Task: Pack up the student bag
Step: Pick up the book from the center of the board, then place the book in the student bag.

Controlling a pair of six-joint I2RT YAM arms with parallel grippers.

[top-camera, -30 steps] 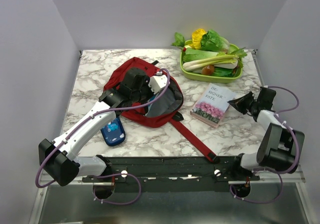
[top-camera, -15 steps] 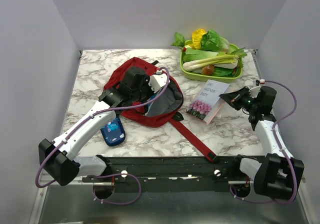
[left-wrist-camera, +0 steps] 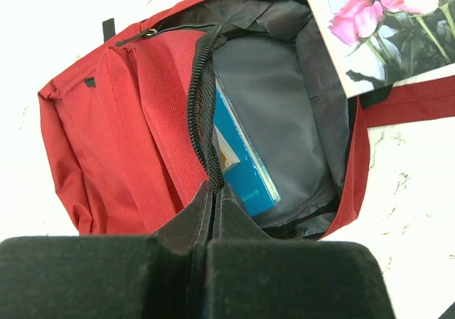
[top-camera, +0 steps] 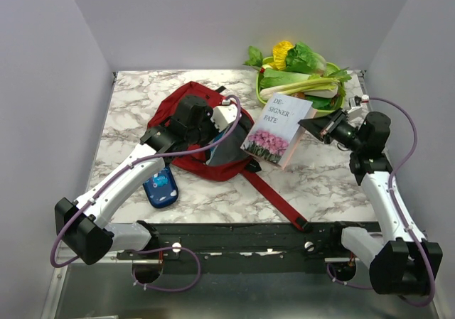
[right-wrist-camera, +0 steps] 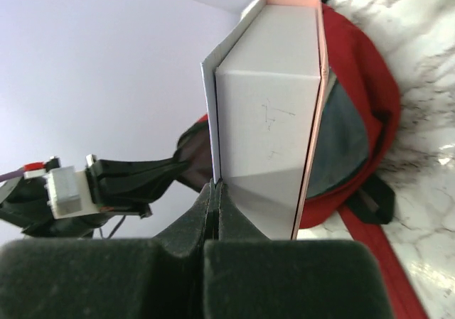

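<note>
Book point(top-camera: 277, 129) has come off the table point(top-camera: 142, 99) and swung left; it's now tilted at the edge of the bag's point(top-camera: 179, 104) mouth. Bag sits centre-left. Right gripper point(top-camera: 307, 123) is clamped on what looks like the cover only. Left gripper point(left-wrist-camera: 213, 195) pinches the zip edge point(left-wrist-camera: 202, 106), holding the mouth open. Risks: book flops open or slips out, or a corner catches the rim or the blue book point(left-wrist-camera: 243, 168) inside.
</note>
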